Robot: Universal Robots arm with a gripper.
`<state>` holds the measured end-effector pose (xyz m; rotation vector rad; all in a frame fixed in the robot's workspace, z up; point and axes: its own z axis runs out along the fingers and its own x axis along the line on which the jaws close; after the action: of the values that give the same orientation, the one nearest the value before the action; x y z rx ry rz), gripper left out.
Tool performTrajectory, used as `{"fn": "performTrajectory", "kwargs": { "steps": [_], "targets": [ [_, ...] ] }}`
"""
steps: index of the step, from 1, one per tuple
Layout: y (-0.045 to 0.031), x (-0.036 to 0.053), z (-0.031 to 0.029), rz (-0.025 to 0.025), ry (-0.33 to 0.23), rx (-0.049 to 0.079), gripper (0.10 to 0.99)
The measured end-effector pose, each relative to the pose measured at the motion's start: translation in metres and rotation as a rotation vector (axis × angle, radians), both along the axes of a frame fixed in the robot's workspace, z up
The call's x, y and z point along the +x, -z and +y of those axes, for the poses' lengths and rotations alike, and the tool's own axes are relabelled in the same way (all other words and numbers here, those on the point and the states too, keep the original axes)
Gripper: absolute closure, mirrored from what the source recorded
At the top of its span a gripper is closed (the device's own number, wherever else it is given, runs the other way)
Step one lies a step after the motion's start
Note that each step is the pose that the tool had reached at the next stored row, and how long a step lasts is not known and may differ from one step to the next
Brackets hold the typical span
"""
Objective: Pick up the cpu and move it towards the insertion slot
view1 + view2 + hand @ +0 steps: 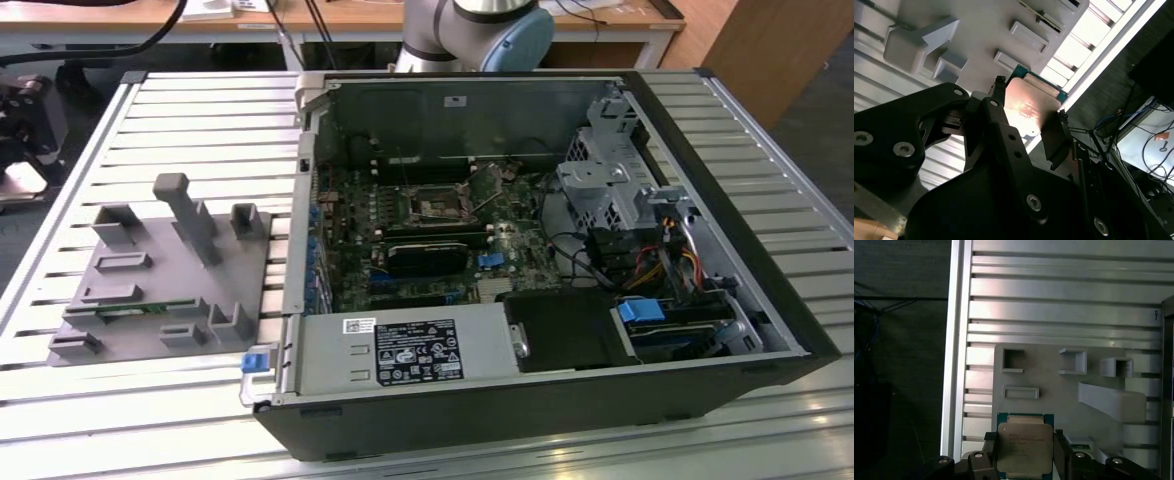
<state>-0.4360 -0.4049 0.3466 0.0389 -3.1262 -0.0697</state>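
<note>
The cpu [1024, 447] is a flat square chip with a silvery top and a green rim. It sits between the two black fingers [991, 455] of my gripper [1025, 456], which is shut on its opposite edges. In the second wrist view the cpu [1029, 107] is seen from below, clamped in the gripper [1026, 125] and held up off the grey tray [979, 25]. In the first wrist view it hangs over the grey tray [1054, 390], near the tray's edge. The insertion slot [437, 207] is a square metal-framed socket on the green board inside the open computer case [747, 290].
The grey tray [147, 290] lies on the slatted metal table [174, 130] at the exterior view's left and holds a green memory stick [134, 310] and upright posts. Inside the case are a long black block [427, 255], cables and drive cages. The arm's base [474, 30] stands behind the case.
</note>
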Motion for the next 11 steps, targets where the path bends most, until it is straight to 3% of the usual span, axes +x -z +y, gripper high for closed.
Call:
{"fn": "performTrajectory", "kwargs": {
  "steps": [11],
  "targets": [
    [-0.0170, 0.0000, 0.0006, 0.0000, 0.000, 0.000, 0.553]
  ]
}}
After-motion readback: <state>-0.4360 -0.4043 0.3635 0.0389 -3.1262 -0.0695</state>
